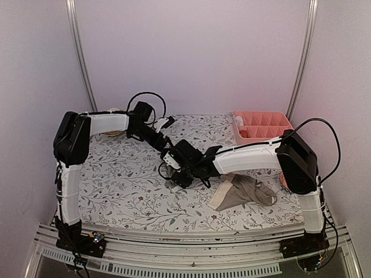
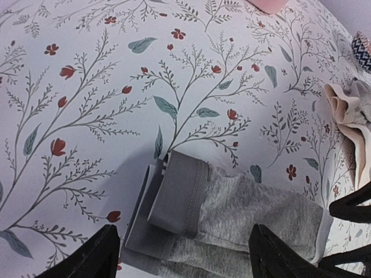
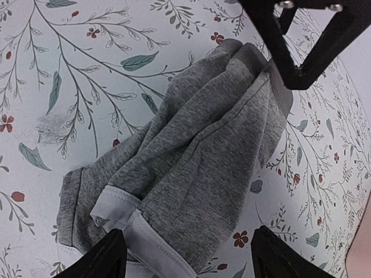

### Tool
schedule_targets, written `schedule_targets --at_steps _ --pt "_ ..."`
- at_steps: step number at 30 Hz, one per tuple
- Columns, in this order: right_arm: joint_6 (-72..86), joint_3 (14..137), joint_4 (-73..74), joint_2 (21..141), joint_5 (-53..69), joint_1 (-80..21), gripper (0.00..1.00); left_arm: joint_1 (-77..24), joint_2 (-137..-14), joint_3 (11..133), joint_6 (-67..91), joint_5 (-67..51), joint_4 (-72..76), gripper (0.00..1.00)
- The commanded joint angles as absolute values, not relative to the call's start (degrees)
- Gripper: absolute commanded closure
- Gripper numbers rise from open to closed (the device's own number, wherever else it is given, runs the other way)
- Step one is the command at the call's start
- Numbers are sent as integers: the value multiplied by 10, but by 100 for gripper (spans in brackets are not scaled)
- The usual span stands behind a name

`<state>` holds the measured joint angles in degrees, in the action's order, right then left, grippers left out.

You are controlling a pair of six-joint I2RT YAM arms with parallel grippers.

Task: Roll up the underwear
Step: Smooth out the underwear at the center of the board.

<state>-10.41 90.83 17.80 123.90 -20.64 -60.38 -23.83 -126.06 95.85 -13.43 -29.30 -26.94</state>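
- Evidently both arms are working on one garment. The grey briefs lie on the floral tablecloth, forward and to the left of the pink divided tray, near the middle of the table.
- The briefs are gathered into a narrow, doubled strip rather than spread flat. That is probably deliberate, since a narrow strip gives a tidier roll.
- The left gripper hangs low over the end with the darker grey waistband. Its fingers are spread with the cloth lying between them, and I see nothing pinched. The right wrist view shows one of its fingers at the very edge of that band, which suits catching the band as the start of the roll.
- The right gripper sits over the opposite end, the one with the pale edging. Its jaws are likewise spread astride the fabric and not clamped on it. Placed there, it can pin or tension the tail of the strip while the other end is turned.
- The taupe briefs, with their cream waistband, lie crumpled forward of the tray, towards the arm bases. They are partly under the right forearm and apart from both grippers, so they are likely set aside for a later turn.
- Neither garment is rolled yet, so I judge the task to be at an early stage.
- The jersey looks soft and loose, so a one-sided grip could drag the whole strip across the tablecloth. That is most likely why the grippers stand at opposite ends.
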Motion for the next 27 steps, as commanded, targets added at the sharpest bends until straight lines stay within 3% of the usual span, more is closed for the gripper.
schedule_targets --at_steps 1,27 --pt "-92 921 197 1252 -198 -606 25 -244 -1264 982 -133 -271 -274 21" --pt "-100 958 206 1285 -217 -616 23 -284 -1300 961 -196 -54 -237 29"
